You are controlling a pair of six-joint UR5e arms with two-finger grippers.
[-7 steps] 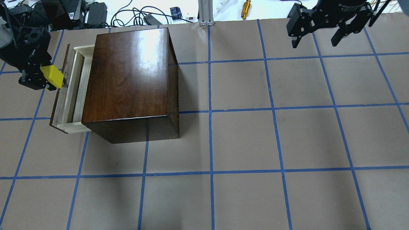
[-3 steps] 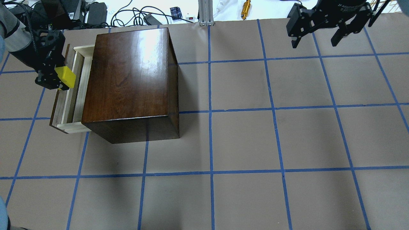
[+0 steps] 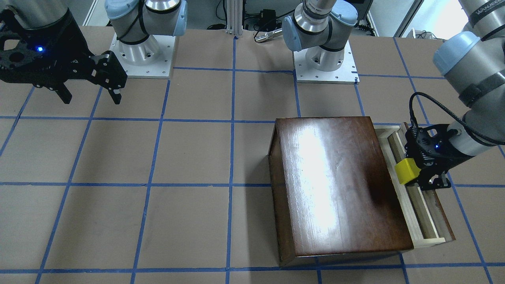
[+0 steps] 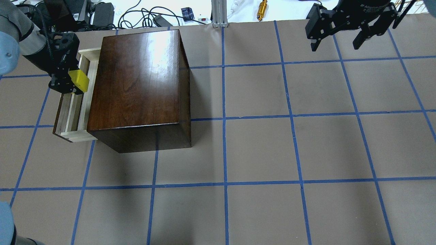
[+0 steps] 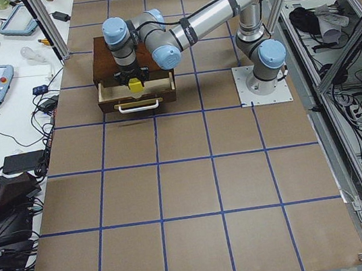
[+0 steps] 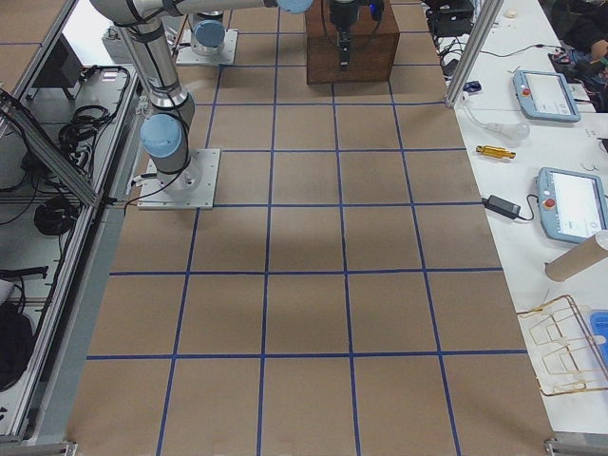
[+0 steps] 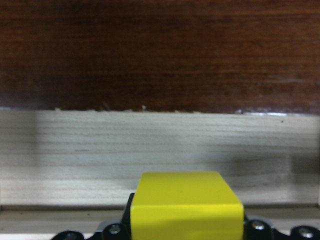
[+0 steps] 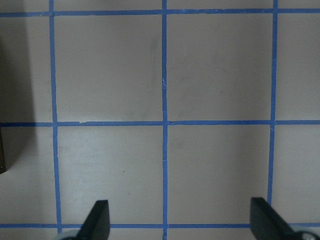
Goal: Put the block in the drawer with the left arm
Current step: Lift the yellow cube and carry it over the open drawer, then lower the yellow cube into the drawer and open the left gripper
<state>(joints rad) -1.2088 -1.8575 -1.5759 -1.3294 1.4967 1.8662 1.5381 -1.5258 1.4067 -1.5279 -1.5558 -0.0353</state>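
Note:
The yellow block (image 4: 79, 80) is held in my left gripper (image 4: 69, 81), which is shut on it above the open drawer (image 4: 73, 112) of the dark-brown cabinet (image 4: 136, 81). In the front-facing view the block (image 3: 407, 171) hangs over the drawer's pale wood tray (image 3: 422, 213), next to the cabinet's edge. The left wrist view shows the block (image 7: 184, 205) between the jaws, with the drawer's pale wood (image 7: 150, 150) and the cabinet's dark wood beyond it. My right gripper (image 4: 337, 42) is open and empty, high over the table to the right of the cabinet; it also shows in the front-facing view (image 3: 88, 96).
The table is brown paper with a blue tape grid. Cables and devices (image 4: 102, 13) lie beyond the far edge. The arm bases (image 3: 325, 59) stand at the robot's side. Tablets (image 6: 551, 95) lie on a side bench.
My left gripper has carried the block rightward and a little away from me, from beside the drawer's front panel to over the drawer's tray. The right arm has not moved.

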